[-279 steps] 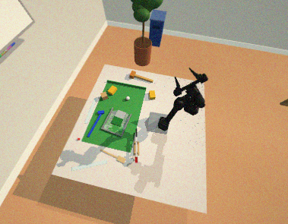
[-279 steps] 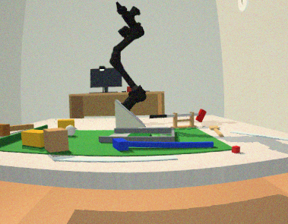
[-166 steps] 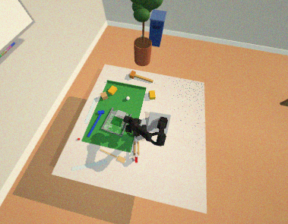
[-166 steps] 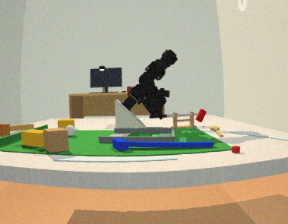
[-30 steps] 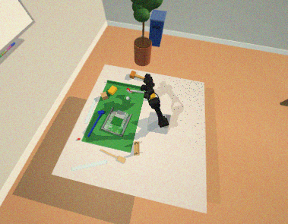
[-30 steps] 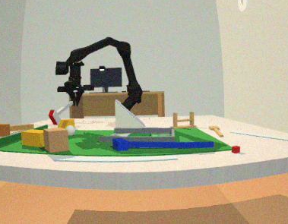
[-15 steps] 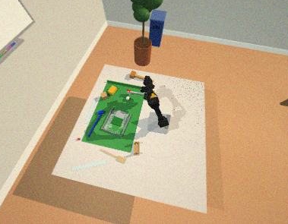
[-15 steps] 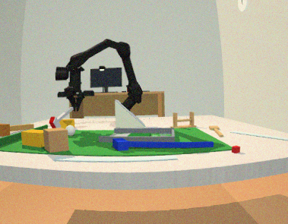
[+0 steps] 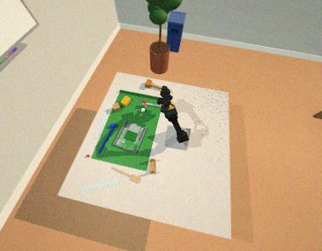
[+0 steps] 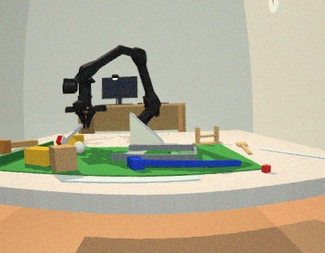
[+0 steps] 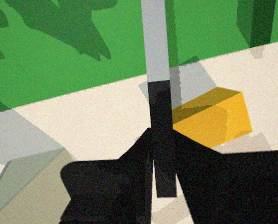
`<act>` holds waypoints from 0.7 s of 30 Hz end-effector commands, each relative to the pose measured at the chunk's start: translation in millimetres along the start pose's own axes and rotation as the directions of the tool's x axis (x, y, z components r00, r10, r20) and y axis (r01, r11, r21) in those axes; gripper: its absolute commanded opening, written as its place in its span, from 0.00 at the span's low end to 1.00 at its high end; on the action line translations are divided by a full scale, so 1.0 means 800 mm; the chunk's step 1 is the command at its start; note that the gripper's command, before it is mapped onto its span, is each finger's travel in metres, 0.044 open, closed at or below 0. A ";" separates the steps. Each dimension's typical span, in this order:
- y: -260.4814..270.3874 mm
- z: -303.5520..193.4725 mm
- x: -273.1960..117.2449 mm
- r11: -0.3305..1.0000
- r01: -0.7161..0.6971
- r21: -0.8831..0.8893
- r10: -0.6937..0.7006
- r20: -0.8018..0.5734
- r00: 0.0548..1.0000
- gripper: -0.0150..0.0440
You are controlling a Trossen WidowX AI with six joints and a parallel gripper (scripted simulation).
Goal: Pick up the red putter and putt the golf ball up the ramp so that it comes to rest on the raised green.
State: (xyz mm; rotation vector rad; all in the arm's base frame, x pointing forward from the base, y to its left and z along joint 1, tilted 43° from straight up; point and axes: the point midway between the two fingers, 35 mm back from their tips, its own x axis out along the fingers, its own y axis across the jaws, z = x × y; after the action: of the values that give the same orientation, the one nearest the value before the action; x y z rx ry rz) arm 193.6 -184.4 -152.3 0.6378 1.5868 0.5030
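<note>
Wrist: jaws clamped on red putter black grip, shaft running fwd over green mat; head near golf ball.

1. A blue putter lies on the green mat beside a small red cube.
2. A yellow block touches a tan block.
3. A potted plant stands before a blue bin.

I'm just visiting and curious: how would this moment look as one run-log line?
gripper: shut on red putter | putter head: low, beside golf ball | ball: on green mat, not on raised green
</note>
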 end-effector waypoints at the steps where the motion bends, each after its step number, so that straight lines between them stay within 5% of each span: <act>1: 0.000 0.000 -0.001 1.000 0.000 0.001 0.000 0.002 1.000 0.25; 21: -0.011 0.005 0.001 1.000 -0.001 0.009 0.001 0.012 1.000 0.25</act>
State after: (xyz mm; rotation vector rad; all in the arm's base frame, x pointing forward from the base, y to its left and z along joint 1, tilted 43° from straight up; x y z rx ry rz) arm 191.0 -199.7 -170.5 0.6488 1.5803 0.4880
